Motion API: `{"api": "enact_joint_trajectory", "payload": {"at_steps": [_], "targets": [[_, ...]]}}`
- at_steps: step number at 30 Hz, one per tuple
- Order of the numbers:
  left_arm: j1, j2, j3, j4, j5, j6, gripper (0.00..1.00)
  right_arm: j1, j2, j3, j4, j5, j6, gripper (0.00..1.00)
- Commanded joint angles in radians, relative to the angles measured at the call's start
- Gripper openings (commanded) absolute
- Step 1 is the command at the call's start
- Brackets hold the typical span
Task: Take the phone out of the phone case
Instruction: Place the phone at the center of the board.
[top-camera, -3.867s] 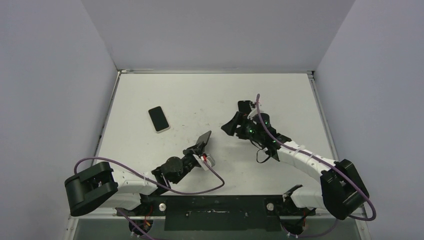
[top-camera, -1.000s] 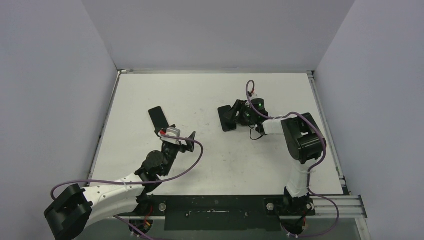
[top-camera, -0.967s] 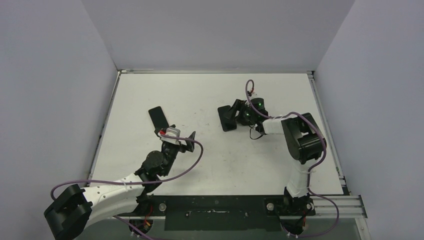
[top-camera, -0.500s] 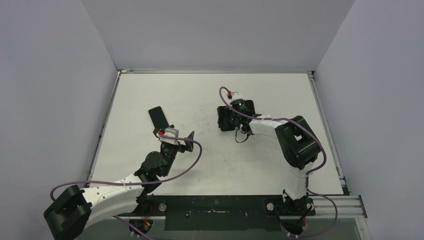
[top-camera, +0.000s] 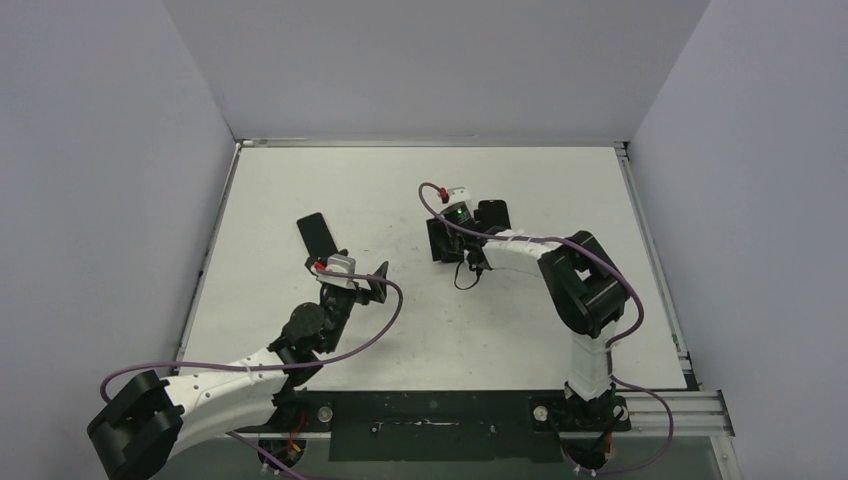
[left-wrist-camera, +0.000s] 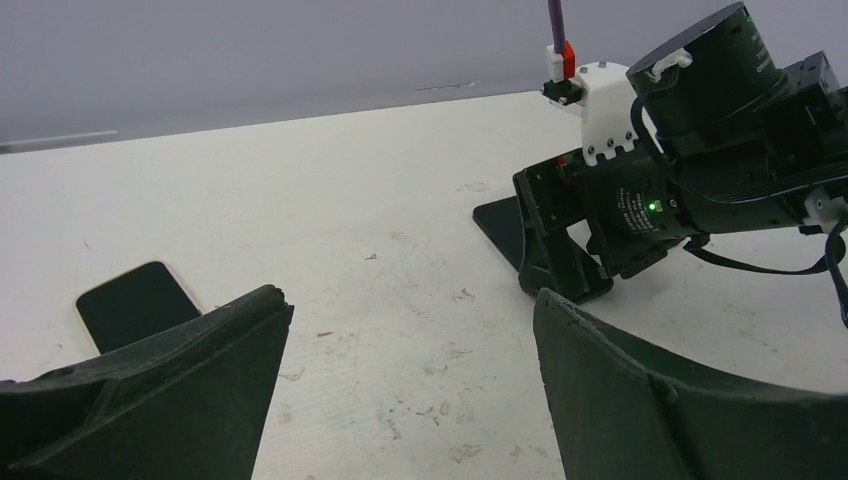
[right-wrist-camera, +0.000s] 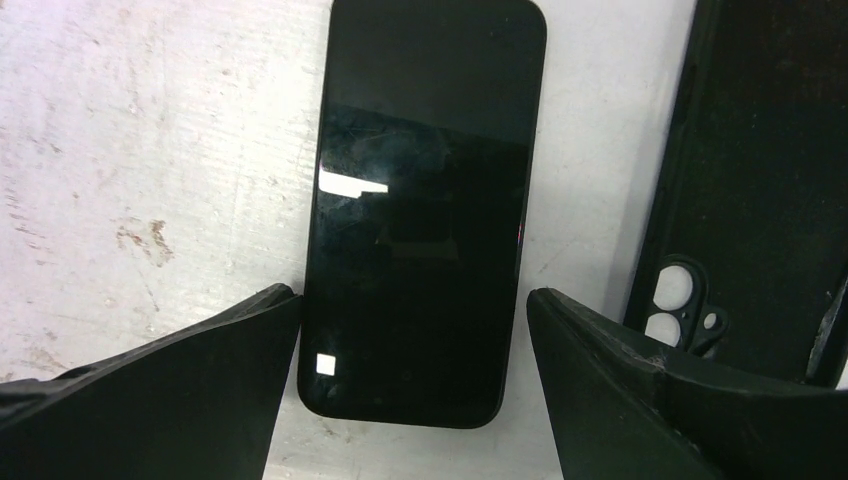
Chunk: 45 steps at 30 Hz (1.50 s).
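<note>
The right gripper is hovering wide open over the phone. Stiff and slick, it is probably wanting a side-edge grip.

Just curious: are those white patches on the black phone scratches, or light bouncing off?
Right wrist view: likely reflections, two bright patches on the glossy black phone. Left wrist view: the left gripper looms dark and slightly soft. Top view: even light, faint shadows.
</note>
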Motion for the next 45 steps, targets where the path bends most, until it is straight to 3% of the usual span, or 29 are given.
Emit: {"api": "enact_joint_trajectory", "payload": {"at_steps": [1, 7, 14, 23, 37, 45], "targets": [[0.007, -0.009, 0.000, 0.039, -0.008, -0.018, 0.89, 0.003, 0.026, 0.041, -0.022, 0.047, 0.003, 0.84], [0.009, -0.005, 0.002, 0.034, -0.009, -0.021, 0.89, -0.005, 0.065, 0.073, -0.027, -0.026, 0.024, 0.83], [0.015, 0.001, 0.005, 0.028, -0.015, -0.031, 0.89, -0.029, 0.097, 0.100, -0.034, 0.051, 0.033, 0.69], [0.023, 0.016, 0.012, 0.020, -0.014, -0.039, 0.89, -0.061, 0.113, 0.129, -0.048, 0.055, 0.021, 0.68], [0.084, 0.031, 0.051, -0.085, -0.018, -0.154, 0.89, -0.059, 0.000, 0.098, -0.014, 0.005, 0.048, 0.89], [0.210, 0.034, 0.087, -0.204, 0.026, -0.368, 0.90, -0.091, -0.335, -0.164, 0.214, -0.073, 0.014, 1.00]]}}
